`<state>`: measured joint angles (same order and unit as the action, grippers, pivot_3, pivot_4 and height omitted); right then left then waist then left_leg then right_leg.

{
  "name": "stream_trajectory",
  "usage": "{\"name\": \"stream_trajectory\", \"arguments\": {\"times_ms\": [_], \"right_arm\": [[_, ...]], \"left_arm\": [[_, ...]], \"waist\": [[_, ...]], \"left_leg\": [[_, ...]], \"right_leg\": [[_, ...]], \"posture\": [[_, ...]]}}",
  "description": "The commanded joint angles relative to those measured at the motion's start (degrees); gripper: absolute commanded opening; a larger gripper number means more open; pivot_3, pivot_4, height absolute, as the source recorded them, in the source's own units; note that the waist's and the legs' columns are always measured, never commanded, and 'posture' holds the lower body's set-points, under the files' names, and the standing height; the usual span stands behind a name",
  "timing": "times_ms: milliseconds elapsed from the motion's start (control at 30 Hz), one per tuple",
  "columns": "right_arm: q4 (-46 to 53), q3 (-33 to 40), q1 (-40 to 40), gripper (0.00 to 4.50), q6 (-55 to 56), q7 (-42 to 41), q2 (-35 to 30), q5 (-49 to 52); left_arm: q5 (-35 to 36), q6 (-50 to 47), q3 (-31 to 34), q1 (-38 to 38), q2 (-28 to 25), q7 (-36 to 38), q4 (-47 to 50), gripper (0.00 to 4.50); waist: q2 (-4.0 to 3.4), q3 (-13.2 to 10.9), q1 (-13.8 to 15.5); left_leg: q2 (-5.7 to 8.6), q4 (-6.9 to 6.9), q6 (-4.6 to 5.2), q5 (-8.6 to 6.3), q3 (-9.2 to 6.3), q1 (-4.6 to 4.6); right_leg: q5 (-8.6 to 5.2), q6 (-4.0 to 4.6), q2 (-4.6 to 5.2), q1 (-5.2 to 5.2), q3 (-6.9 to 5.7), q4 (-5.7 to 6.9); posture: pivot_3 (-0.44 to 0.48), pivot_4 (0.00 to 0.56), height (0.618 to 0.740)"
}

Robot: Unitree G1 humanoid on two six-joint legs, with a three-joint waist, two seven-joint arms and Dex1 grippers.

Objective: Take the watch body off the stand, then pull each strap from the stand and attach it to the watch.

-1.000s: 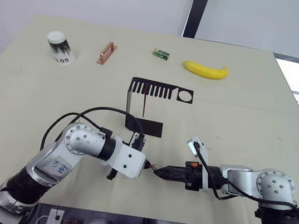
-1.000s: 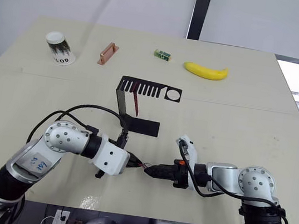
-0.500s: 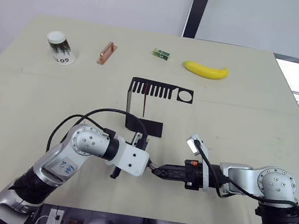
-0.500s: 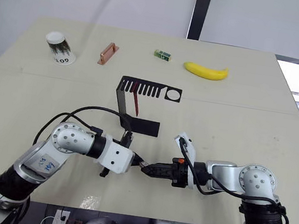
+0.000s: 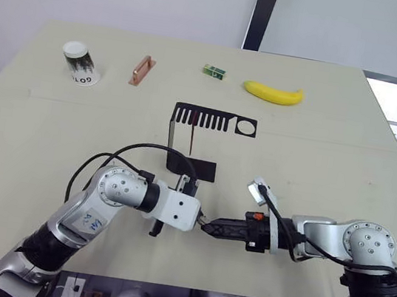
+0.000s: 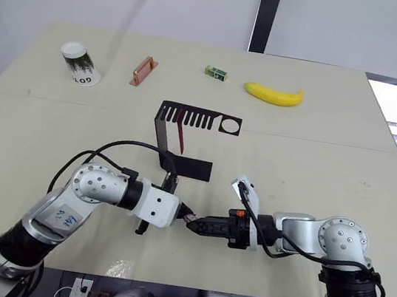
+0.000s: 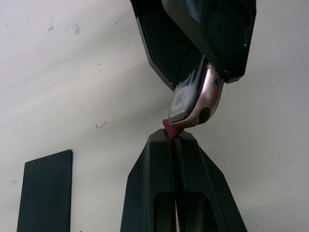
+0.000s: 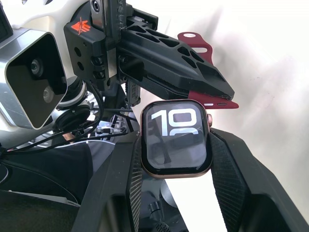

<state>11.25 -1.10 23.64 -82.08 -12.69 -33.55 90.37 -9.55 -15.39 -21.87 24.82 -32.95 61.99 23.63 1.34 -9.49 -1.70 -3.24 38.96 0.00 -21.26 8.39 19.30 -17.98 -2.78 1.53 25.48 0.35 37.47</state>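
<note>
Left claw [image 5: 201,221] edged rightward since second ago, meeting right claw [image 5: 206,227] low centre of frame. One watch body [image 8: 175,138], screen lit, clamped in right claw. Two straps: one strap [image 8: 205,99] pinched in closed left claw, tip touching watch body; second strap [image 6: 181,132] hanging on stand [image 6: 192,118], mid-frame. Along upper desk [image 5: 331,161]: one cup [image 5: 80,62], orange-brown handle [image 5: 142,70], green box [image 5: 214,71], banana [image 5: 272,93].

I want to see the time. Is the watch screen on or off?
On. The watch body, held between the right gripper's fingers, shows bright white digits on its dark screen.
</note>
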Motion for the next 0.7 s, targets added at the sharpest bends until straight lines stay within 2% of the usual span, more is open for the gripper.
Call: {"name": "stream_trajectory", "arguments": {"times_ms": [33, 700], "right_arm": [[2.9, -2.8, 0.7, 1.51, -0.1, -1.3, 1.1, 2.9], [0.6, -4.5, 1.3, 1.51, 0.0, 3.0, 1.1, 1.1]], "left_arm": [[3.0, 1.3, 0.0, 1.0, 1.6, -0.8, 4.4, 0.00], [6.3, 0.7, 1.6, 1.7, 1.5, 1.0, 6.6, 0.00]], "waist": [[0.00, 0.0, 0.0], [0.00, 0.0, 0.0]], "left_leg": [[0.00, 0.00, 0.00, 0.00, 0.00, 0.00], [0.00, 0.01, 0.00, 0.00, 0.00, 0.00]], "right_leg": [[0.00, 0.00, 0.00, 0.00, 0.00, 0.00], [0.00, 0.00, 0.00, 0.00, 0.00, 0.00]], "posture": [[0.000, 0.150, 0.738], [0.000, 0.150, 0.738]]}}
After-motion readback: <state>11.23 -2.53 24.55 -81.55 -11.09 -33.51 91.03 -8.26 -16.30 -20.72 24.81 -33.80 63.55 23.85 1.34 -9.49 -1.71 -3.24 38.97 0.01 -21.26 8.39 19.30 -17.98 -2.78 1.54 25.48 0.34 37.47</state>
